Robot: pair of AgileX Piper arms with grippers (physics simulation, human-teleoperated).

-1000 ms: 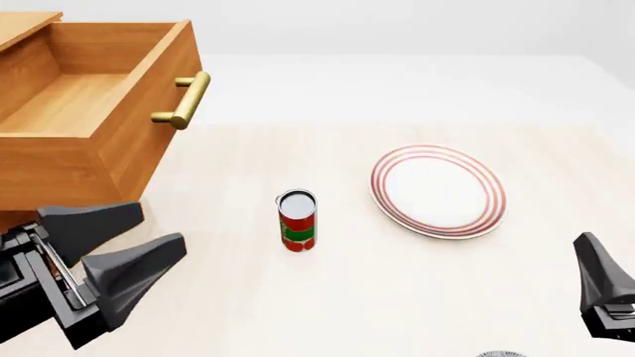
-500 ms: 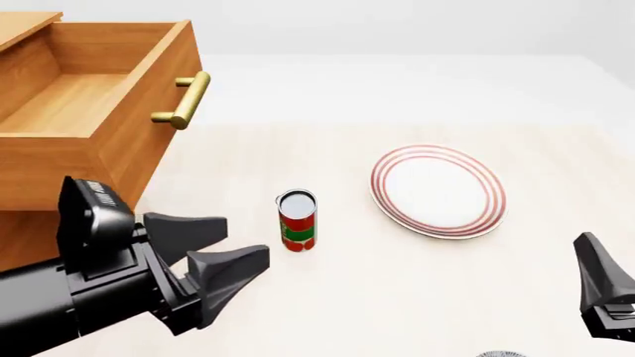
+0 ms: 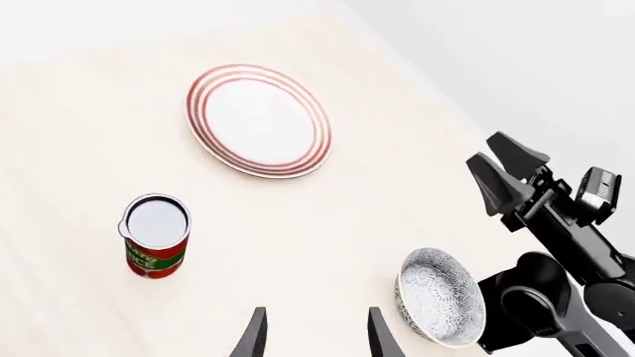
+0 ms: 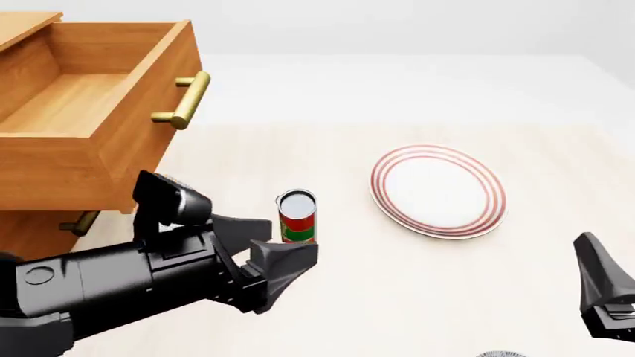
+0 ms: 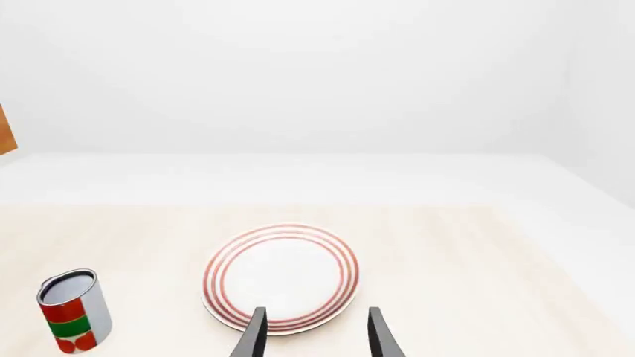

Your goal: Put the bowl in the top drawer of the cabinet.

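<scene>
L arm has swung right since 0.5 s ago, its gripper (image 4: 282,256) now by the can (image 4: 297,219); we see its jaws apart, empty; drawer (image 4: 89,111) already open; we're in the reach step, so next we must go on right to the bowl (image 3: 439,296) at the table's near edge, by R arm; R gripper (image 5: 314,335) parted, empty, unmoved.

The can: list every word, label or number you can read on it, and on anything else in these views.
Can: white lettering shows on the red and green bands in the left wrist view, but it is too small and cut off at the can's curve to read.
Plate: red rings only, no text.
Bowl: speckle pattern only, no text.
Top drawer and cabinet: no labels visible.
</scene>
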